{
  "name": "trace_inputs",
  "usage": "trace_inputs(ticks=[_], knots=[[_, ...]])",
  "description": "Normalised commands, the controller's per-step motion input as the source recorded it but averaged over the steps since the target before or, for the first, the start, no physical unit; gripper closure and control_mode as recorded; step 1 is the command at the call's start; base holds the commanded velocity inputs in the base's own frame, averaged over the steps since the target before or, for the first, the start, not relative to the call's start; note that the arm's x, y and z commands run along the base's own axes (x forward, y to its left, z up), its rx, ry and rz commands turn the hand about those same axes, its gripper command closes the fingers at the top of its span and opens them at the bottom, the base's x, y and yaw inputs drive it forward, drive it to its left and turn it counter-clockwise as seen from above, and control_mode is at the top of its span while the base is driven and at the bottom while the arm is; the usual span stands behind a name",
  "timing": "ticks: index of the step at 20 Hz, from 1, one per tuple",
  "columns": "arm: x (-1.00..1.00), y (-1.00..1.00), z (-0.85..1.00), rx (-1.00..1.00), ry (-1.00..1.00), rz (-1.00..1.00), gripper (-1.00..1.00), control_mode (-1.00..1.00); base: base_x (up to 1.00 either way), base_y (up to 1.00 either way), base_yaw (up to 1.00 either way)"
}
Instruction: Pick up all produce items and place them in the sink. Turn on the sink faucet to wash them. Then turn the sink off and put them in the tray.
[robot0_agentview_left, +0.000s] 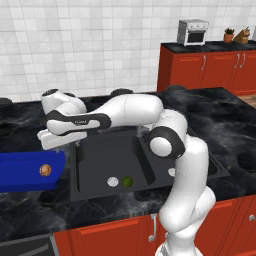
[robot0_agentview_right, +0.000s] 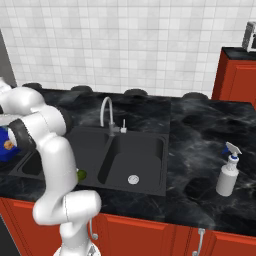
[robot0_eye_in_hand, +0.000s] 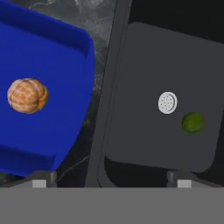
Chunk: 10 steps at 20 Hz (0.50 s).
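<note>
The coming move, by the look of things, turns on the dark green ball (robot0_eye_in_hand: 193, 122), which lies on the floor of the sink (robot0_agentview_left: 95, 155) basin just beside the round silver drain (robot0_eye_in_hand: 167, 103). In the hand view it sits off to the right of the pincer (robot0_eye_in_hand: 108, 183), beyond the right finger tip, so the hand would have to shift toward the basin and then descend to reach it. The ball is round and offers no long axis to line up with. The tan-brown lumpy piece (robot0_eye_in_hand: 27, 95) rests inside the blue tray (robot0_eye_in_hand: 65, 65), well apart from the ball and on the other side of the pincer, with a strip of marbled bench (robot0_eye_in_hand: 98, 52) and the sink's rim between tray and basin. The pincer stands wide open and holds nothing; its two finger tips straddle that strip between tray and sink. In the left base view the arm (robot0_agentview_left: 130, 110) reaches out low and to the left, forearm nearly level, with the hand hanging above the tray's near end at the sink's left edge. The faucet (robot0_agentview_right: 106, 111) stands behind the divider between the basins, clear of the hand. Judging from the layout, one item is placed in the tray and the green ball remains to be fetched from the sink.
</note>
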Motion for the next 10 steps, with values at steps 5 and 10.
trace_inputs(ticks=[5,10], knots=[[-0.13,-0.39,0.01,0.00,-0.01,-0.04,-1.00,-1.00,0.00,0.00,0.00],[-0.16,-0.42,0.01,0.00,-0.02,-0.05,-1.00,-1.00,0.00,0.00,0.00]])
